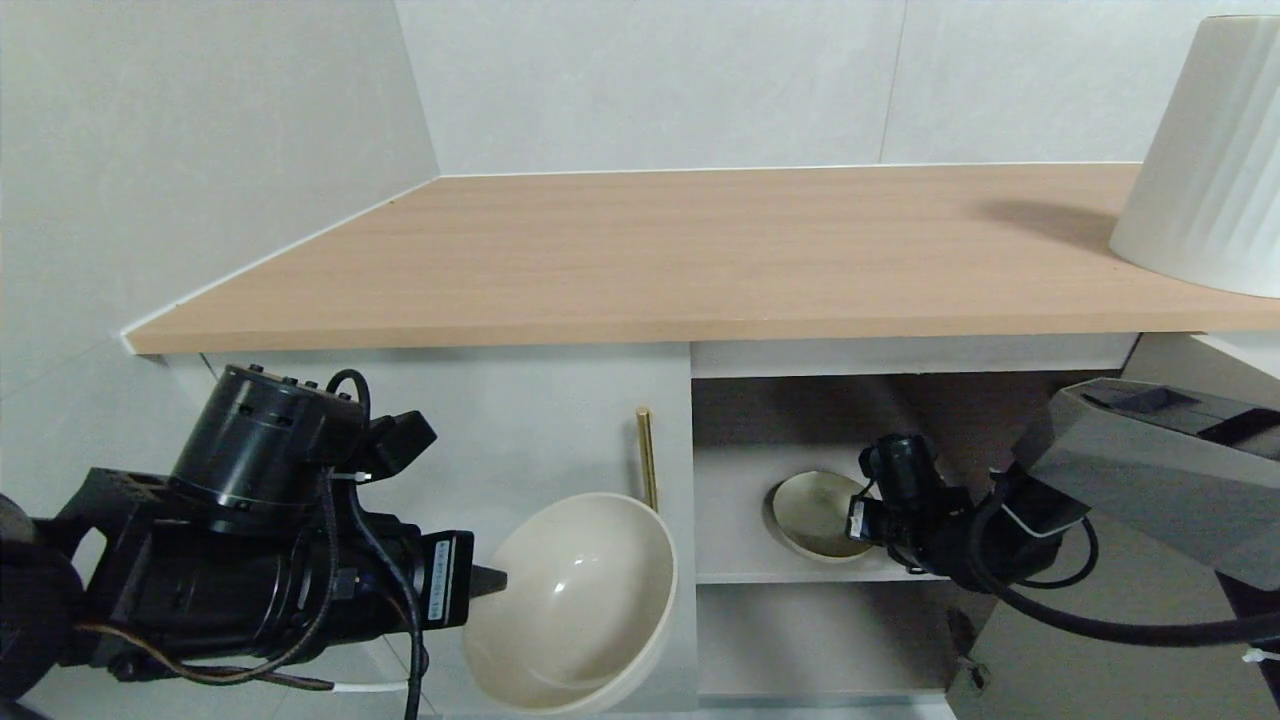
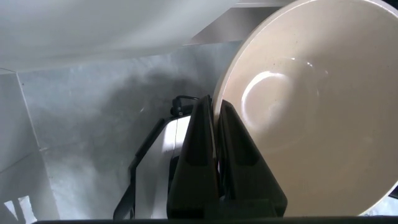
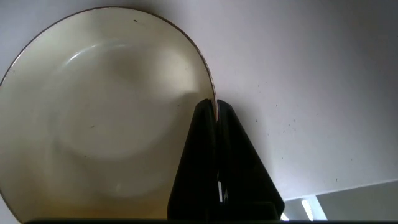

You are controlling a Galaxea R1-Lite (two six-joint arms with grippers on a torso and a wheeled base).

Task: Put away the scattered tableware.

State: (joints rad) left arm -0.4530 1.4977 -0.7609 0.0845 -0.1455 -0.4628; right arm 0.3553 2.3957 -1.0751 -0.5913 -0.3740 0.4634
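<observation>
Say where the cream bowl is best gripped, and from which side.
At the rim, straddling the thin wall, coming from the robot's left: the bowl is tilted up and its mouth is too wide to span. The left claw pinches there.

Pale tiled walls (image 1: 650,80) meet a wooden tabletop (image 1: 700,250); a white lampshade (image 1: 1210,150) stands on it, white cabinet (image 1: 520,420) below.

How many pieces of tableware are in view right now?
2. A bowl held by its rim in the left gripper, before the closed cabinet door; a plate pinched by the right gripper inside the open cabinet. More may be hidden deeper inside.
</observation>
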